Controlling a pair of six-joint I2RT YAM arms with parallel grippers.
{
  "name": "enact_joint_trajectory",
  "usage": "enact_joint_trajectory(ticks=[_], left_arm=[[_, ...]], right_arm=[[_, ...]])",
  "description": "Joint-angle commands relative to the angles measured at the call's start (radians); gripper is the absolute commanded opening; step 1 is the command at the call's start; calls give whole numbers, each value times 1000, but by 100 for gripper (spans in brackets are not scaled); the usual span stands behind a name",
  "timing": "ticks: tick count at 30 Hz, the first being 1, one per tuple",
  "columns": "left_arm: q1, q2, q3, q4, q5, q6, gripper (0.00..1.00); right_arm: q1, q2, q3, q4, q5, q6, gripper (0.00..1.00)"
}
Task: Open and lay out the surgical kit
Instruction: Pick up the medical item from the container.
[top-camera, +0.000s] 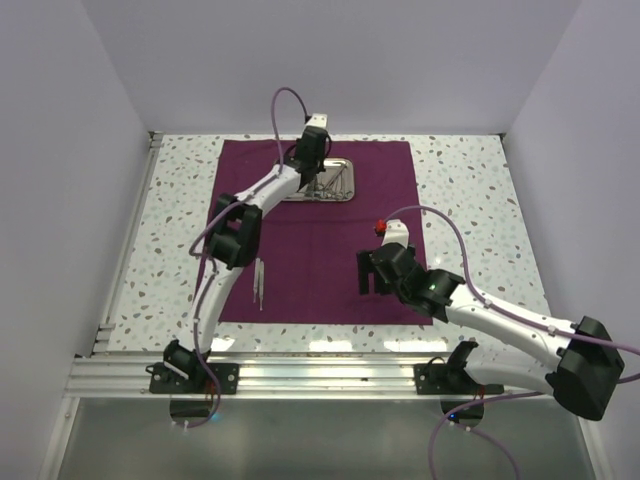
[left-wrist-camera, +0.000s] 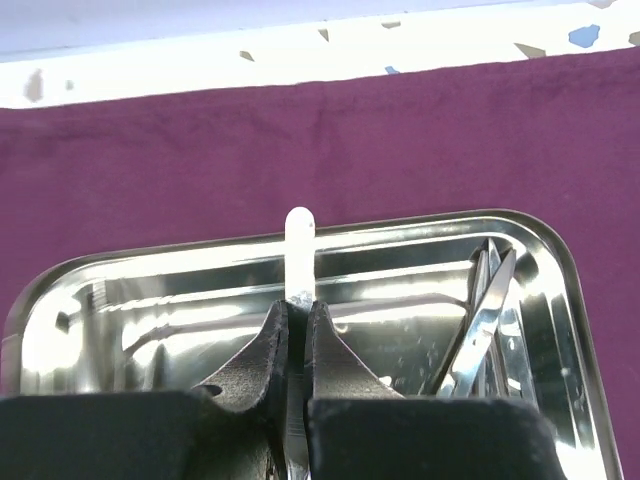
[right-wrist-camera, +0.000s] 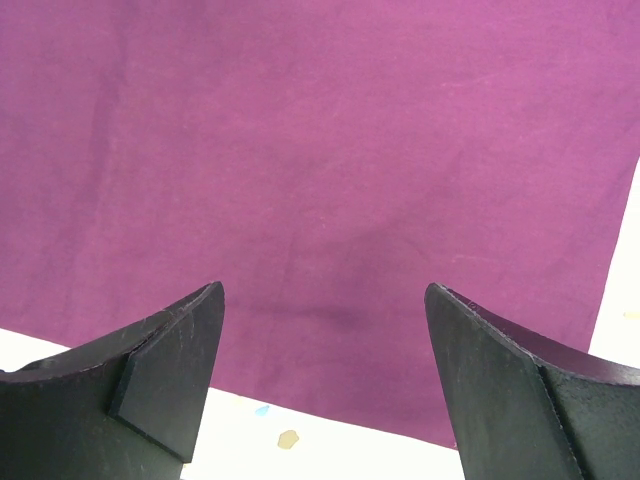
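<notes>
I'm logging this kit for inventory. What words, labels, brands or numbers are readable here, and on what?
None readable. The purple cloth, steel tray, scissors in it, tweezers on the cloth and the slim instrument pinched in the left gripper all show no markings in any view.

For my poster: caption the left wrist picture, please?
Left jaws shut on a slim white-tipped tool at the steel tray, on purple cloth.

Left arm and right arm: white link shells, black joint housings, black bases at 6 o'clock in the top view. 1 lilac cable loops along each. Right gripper: 2 matte black wedge-shaped fingers with flat inner pads.
</notes>
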Motion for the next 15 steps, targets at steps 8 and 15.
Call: enact_joint_trajectory(ticks=[8,15], left_arm=[[-90,-702,-509,67,-245,42,0],[-126,-1091,-1234,120,-257,-157,0]], right_arm=[[2,6,34,8,53,-2,85],[2,-73,11,16,55,4,85]])
